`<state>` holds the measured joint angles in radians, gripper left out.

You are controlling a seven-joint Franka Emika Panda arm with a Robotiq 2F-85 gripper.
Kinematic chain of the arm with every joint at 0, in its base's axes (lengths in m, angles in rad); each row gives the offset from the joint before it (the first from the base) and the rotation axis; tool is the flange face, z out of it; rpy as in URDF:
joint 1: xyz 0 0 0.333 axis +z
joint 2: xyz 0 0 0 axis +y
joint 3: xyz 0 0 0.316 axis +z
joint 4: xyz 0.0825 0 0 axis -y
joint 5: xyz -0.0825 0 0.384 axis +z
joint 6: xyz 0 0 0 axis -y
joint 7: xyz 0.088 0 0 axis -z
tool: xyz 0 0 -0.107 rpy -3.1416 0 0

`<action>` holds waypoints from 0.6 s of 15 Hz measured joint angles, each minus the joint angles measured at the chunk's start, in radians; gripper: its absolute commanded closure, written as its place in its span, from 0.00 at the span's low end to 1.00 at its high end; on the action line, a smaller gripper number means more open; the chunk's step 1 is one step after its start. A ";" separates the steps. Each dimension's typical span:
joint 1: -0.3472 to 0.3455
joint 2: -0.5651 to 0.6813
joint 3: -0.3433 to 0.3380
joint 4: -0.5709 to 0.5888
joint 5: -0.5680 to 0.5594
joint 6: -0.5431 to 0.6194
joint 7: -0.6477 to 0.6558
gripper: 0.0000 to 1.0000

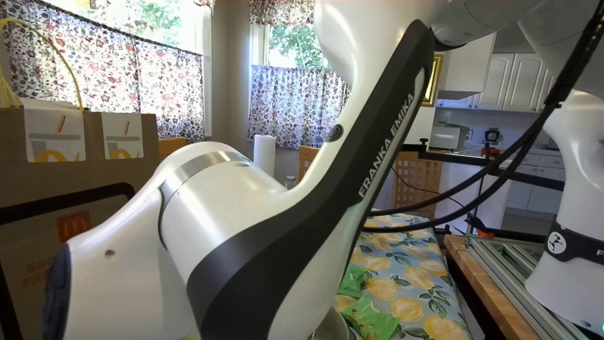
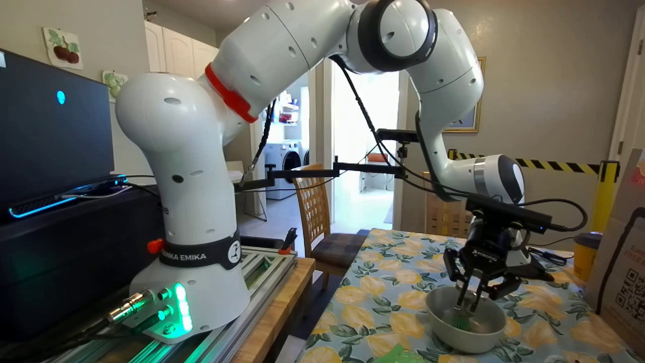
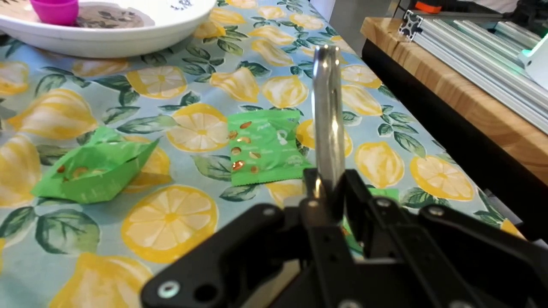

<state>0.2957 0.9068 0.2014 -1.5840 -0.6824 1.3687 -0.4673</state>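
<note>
At bowl [image 2: 466,343] — gripper [image 3: 330,184] clamped on metal tool [image 3: 328,107], green end [image 2: 460,322] seemingly down inside. Suggest firm hold, slow centred moves; tool may twist if loaded off-axis, bowl likely slides on cloth [image 2: 393,282] if knocked — light touch only.

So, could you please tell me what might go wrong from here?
The handle, pinched in the gripper, looks smooth and could twist or slip. The gripper sits right at the bowl, so a sideways move might bump or shift it. A packet lies close to the bowl and could get pushed along.
</note>
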 measured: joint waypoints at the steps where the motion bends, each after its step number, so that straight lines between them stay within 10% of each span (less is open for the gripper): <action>1: 0.002 0.000 0.001 0.000 -0.003 0.000 0.000 0.96; 9: 0.021 0.008 0.000 0.002 -0.012 0.037 0.045 0.96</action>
<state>0.3172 0.9146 0.2017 -1.5821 -0.6939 1.4055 -0.4226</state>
